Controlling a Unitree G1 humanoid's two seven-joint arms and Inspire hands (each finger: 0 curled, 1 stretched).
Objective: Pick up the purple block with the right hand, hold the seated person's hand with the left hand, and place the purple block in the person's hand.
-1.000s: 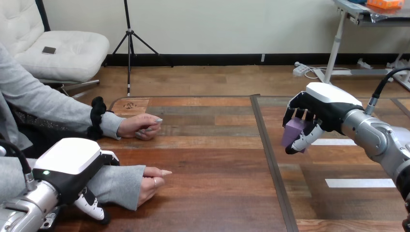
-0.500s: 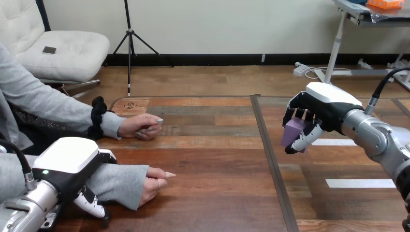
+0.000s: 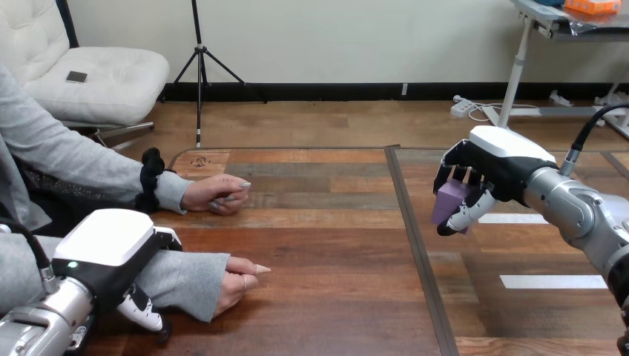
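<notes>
My right hand (image 3: 495, 169) hangs above the table's right half, its fingers and thumb curled round the purple block (image 3: 449, 200). At the lower left my left hand (image 3: 111, 256) sits on top of the person's forearm (image 3: 182, 276) in a grey sleeve. Its fingers curl over the far side and its thumb (image 3: 146, 314) comes round the near side. The person's nearer hand (image 3: 241, 278) lies on the table with loosely bent fingers pointing right. The person's farther hand (image 3: 216, 194) rests on the table behind it, loosely closed.
A dark seam (image 3: 412, 245) runs front to back between the wooden table's (image 3: 334, 297) two halves. White tape strips (image 3: 552, 281) lie on the right half under my right arm.
The person's nearer hand has slid a little to the right along the table, and my left hand has shifted slightly with the forearm. My right hand and the block have stayed still.
</notes>
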